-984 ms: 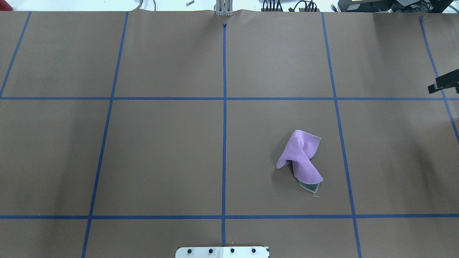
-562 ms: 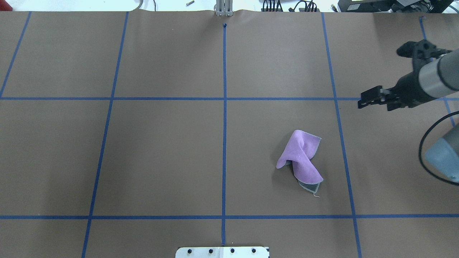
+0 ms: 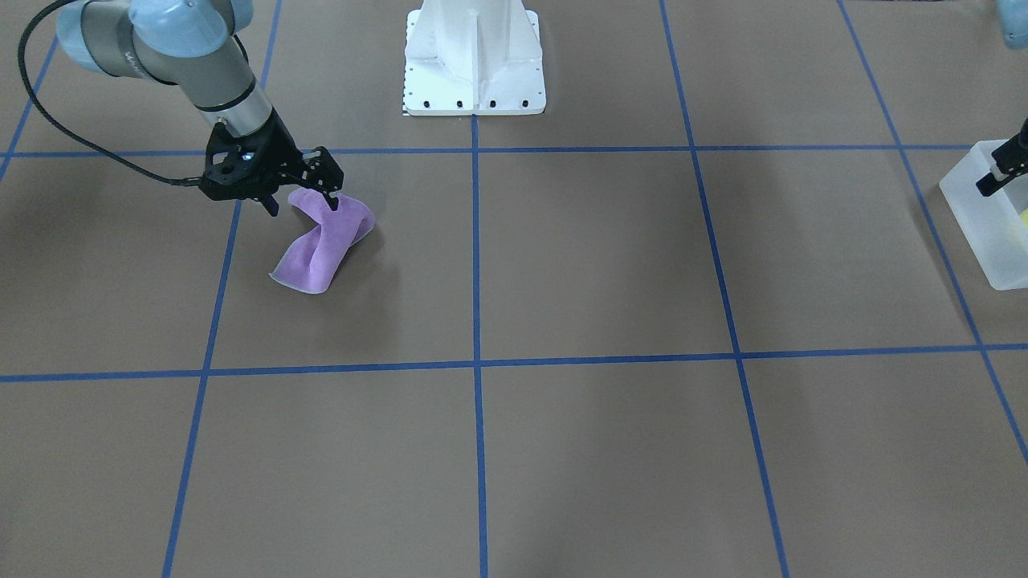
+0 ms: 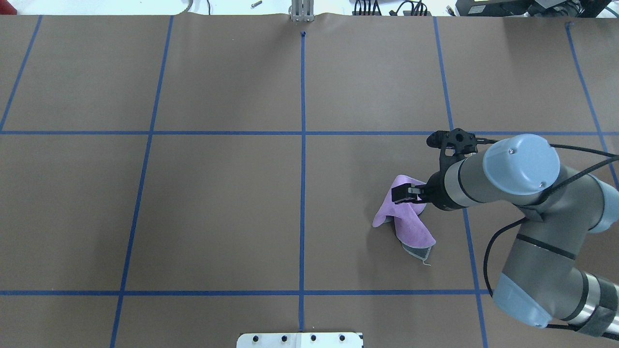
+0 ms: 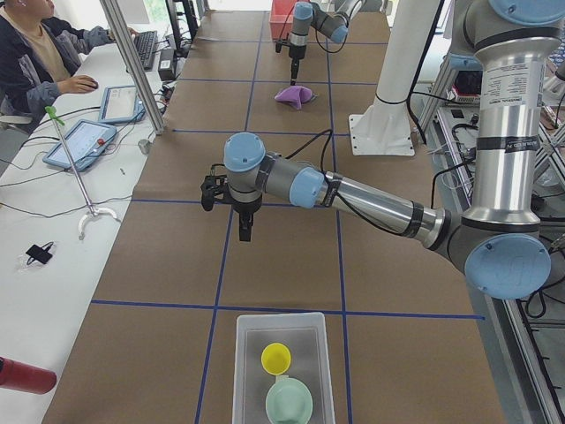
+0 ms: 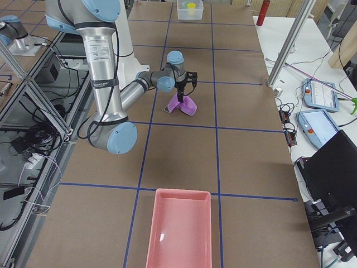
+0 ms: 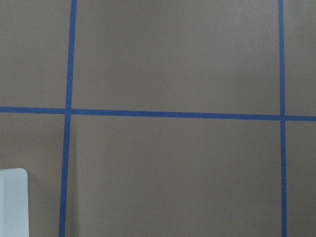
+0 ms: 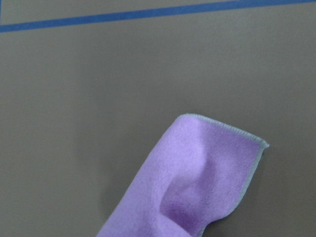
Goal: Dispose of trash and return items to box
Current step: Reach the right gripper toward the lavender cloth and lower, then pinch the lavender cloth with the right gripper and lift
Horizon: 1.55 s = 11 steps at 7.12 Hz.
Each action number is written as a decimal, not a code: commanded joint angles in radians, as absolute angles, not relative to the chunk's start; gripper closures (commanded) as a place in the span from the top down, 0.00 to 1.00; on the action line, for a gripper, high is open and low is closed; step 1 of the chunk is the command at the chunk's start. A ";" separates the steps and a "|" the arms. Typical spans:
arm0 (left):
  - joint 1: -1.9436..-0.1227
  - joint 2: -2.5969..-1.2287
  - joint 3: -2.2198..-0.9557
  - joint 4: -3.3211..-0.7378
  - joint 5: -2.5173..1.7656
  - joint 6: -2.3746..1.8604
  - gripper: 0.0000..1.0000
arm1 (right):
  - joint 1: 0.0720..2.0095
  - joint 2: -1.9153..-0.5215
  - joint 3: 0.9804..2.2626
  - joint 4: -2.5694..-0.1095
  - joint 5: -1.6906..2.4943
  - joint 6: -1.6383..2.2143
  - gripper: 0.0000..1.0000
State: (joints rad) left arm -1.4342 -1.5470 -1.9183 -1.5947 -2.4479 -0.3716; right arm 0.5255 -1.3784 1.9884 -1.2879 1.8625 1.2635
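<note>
The frosted-white box (image 5: 249,371) sits at the table's left end and holds the yellow cup (image 5: 275,357) and the mint-green bowl (image 5: 289,403). The box also shows at the front-facing view's right edge (image 3: 984,217) and far off in the right view (image 6: 189,12). My left gripper (image 5: 244,231) hangs above the table a little short of the box; only part of it shows in the front-facing view (image 3: 996,178), and it is open. My right gripper (image 3: 301,201) is open, low over the robot-side end of a crumpled purple cloth (image 3: 325,241); it also shows in the overhead view (image 4: 404,193).
A pink tray (image 6: 179,229) lies at the table's right end. The white robot pedestal (image 3: 474,60) stands at the table's middle on the robot's side. An operator (image 5: 35,53) sits at a side desk with tablets. Blue tape lines grid the brown table.
My right arm has swung in from the overhead view's right edge toward the purple cloth and now hovers over it. The cloth has not moved.
</note>
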 commanded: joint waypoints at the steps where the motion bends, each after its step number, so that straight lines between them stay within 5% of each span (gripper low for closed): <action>1: -1.433 -1.546 -1.922 -1.600 -2.444 -0.376 0.98 | 0.462 -1.370 1.973 -1.290 1.835 1.320 0.99; 2: -1.433 -1.546 -1.922 -1.600 -2.444 -0.374 0.98 | 0.454 -1.367 1.962 -1.290 1.827 1.325 0.98; 3: -1.433 -1.546 -1.921 -1.600 -2.441 -0.371 0.98 | 0.456 -1.367 1.965 -1.289 1.827 1.333 0.41; 4: -1.433 -1.546 -1.921 -1.601 -2.439 -0.367 0.98 | 0.465 -1.370 1.964 -1.289 1.836 1.319 0.00; 8: -1.433 -1.546 -1.921 -1.603 -2.439 -0.365 0.98 | 0.634 -1.376 1.985 -1.292 1.998 1.289 0.00; 11: -1.433 -1.545 -1.919 -1.603 -2.439 -0.362 0.98 | 0.869 -1.513 2.133 -1.428 2.118 1.082 0.00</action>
